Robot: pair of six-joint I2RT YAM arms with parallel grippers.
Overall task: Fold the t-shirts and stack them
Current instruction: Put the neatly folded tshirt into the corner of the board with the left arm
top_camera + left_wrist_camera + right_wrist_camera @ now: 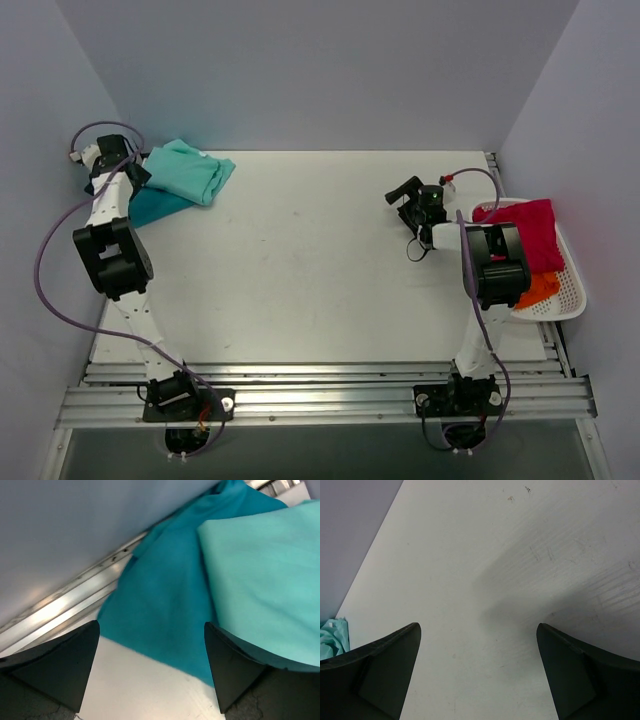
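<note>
Shirts: mint-green t-shirt [188, 170] atop teal t-shirt [155, 207], far left corner of table [300, 250].
Left gripper [151, 627]: spread, empty, beside them.
Right gripper [477, 627]: spread, empty.

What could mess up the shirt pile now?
The left gripper hangs open right beside the pile. As it pulls away, a finger might snag the teal shirt and drag it. The mint-green shirt covers only part of the teal one, so a tug could undo the stack. Both lie near the edge rail and might slip over.
</note>
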